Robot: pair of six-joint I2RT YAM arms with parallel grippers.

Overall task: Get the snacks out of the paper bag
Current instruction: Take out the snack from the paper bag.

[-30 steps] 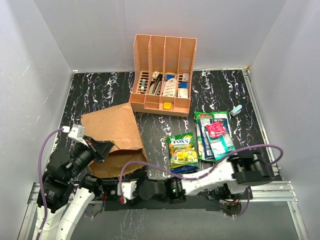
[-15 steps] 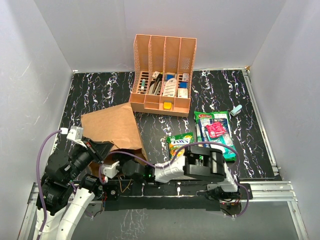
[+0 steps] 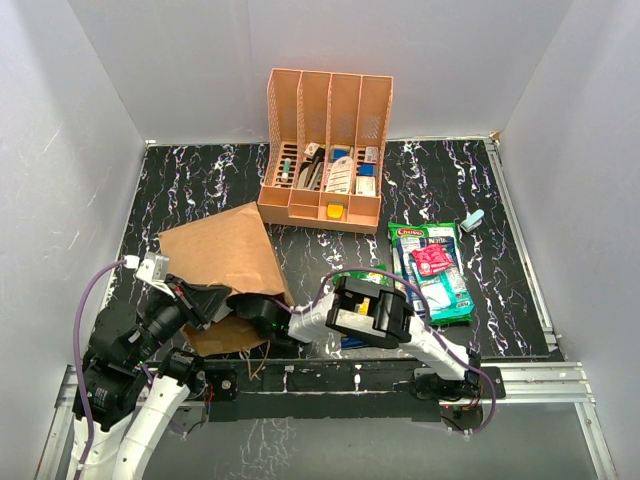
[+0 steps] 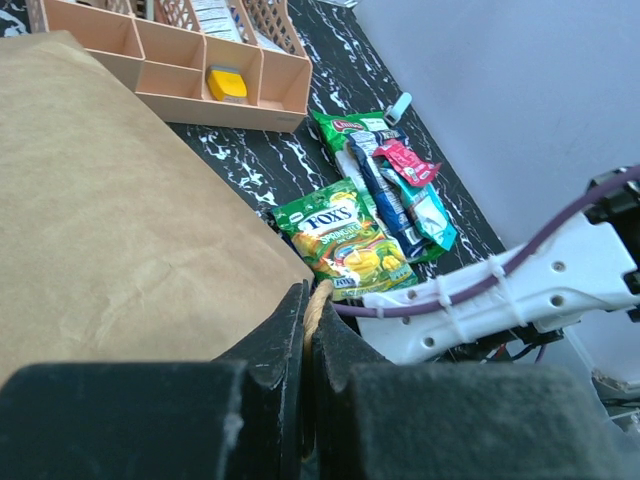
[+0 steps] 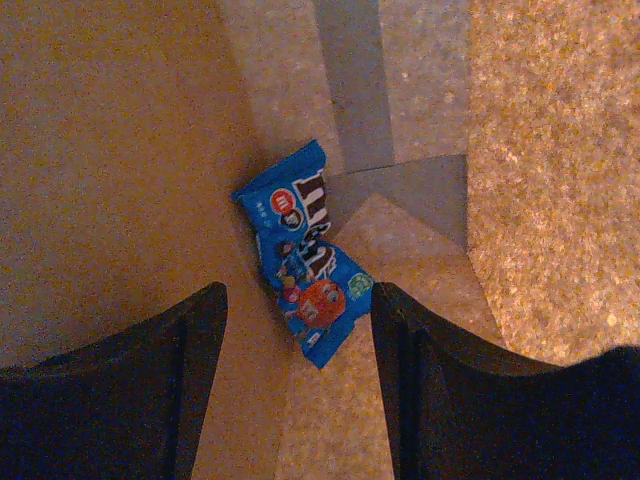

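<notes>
The brown paper bag (image 3: pixel 222 255) lies on its side at the left; it also fills the left part of the left wrist view (image 4: pixel 110 230). My left gripper (image 4: pixel 308 330) is shut on the bag's twisted paper-cord handle (image 4: pixel 318 300), holding the mouth up. My right gripper (image 5: pixel 298 350) is open inside the bag, its fingers either side of a blue M&M's packet (image 5: pixel 305 258) lying on the bag's inner paper. In the top view the right gripper (image 3: pixel 250 308) is at the bag's mouth. Other snacks lie on the table: a green Fox's packet (image 4: pixel 345 238) and a pile of green, teal and red packets (image 3: pixel 430 268).
An orange four-compartment organiser (image 3: pixel 325 150) with stationery stands at the back centre. A small pale blue item (image 3: pixel 472 220) lies near the right edge. The right arm (image 3: pixel 370 315) stretches across the front of the black marbled table (image 3: pixel 200 180), over the Fox's packet.
My right arm has moved back from the front edge and pushed its gripper into the bag's mouth. The left gripper has held its place on the handle.
</notes>
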